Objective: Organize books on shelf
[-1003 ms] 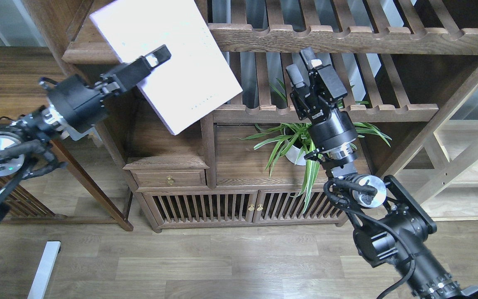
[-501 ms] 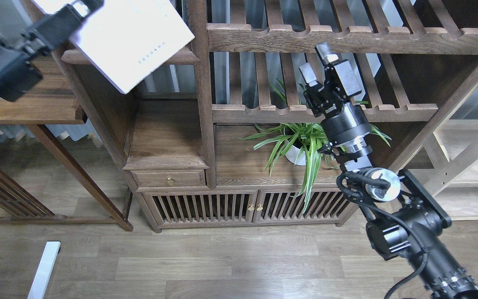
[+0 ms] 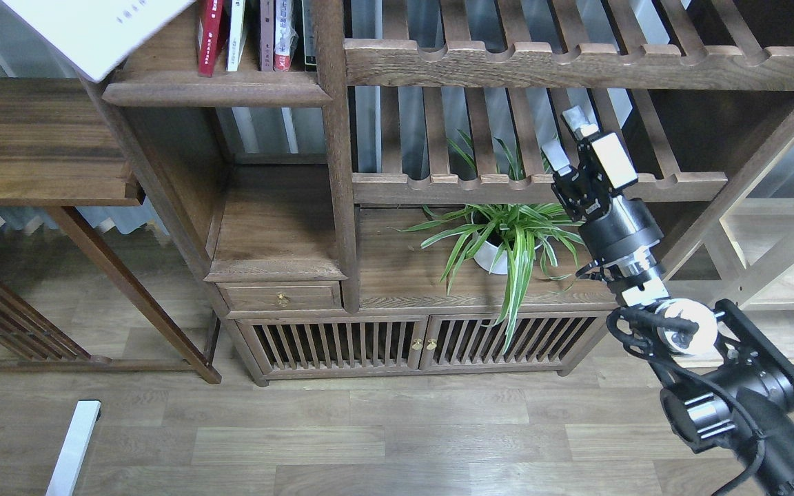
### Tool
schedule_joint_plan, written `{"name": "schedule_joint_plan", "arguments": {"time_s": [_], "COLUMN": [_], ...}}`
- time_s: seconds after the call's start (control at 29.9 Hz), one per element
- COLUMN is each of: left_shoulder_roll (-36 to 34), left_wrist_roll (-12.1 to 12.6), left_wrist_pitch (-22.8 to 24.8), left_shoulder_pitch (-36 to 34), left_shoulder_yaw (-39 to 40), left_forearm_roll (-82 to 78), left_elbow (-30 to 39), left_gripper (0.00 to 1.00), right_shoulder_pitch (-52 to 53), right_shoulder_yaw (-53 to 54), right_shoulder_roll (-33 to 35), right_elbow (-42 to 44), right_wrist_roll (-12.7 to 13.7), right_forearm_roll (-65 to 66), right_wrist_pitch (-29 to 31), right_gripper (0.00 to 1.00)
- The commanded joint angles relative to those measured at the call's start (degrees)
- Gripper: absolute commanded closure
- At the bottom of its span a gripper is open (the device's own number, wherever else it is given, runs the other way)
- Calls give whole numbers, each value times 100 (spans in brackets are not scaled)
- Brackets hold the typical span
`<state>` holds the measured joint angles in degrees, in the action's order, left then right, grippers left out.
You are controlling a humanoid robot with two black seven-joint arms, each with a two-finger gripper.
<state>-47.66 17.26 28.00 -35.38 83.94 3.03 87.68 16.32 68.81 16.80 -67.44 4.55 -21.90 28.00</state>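
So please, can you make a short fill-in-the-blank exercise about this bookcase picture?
1. The potted plant stands below a slatted ____.
2. The books stand upright on the ____ brown shelf.
3. The right end effector holds ____.
4. The pale book is at the top ____ corner.

Missing words: rack; dark; nothing; left

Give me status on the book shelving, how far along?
Done: several books stand upright on the shelf, at its right end. In hand: the pale white book hangs tilted at the shelf's left, its holder out of view. Left: stand it upright. Right gripper empty, fingers apart, by the slatted rack.
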Motion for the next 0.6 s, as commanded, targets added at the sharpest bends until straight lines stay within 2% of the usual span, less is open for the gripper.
{"name": "schedule_joint_plan", "arguments": {"time_s": [0.0,0.23,0.57], "left_shoulder_roll": [-68,-59,-24], "left_wrist_roll": [93,172,260], "left_wrist_pitch": [0,0,0], "left_shoulder_pitch": [92,180,180], "left_shoulder_yaw": [280,720,738], "left_forearm_roll": [-223,-1137,-1656], "left_elbow": [-66,-145,-146], "left_gripper": [98,100,100], "right_shoulder_pitch": [-15,-50,-67], "right_shoulder_yaw": [-43,-43,-52], "right_shoulder_roll": [17,17,192], "right_elbow": [222,319,319], "right_wrist_roll": [2,2,11], "right_forearm_roll": [256,362,362], "right_wrist_pitch": [0,0,0], "right_gripper": [1,1,1]}}
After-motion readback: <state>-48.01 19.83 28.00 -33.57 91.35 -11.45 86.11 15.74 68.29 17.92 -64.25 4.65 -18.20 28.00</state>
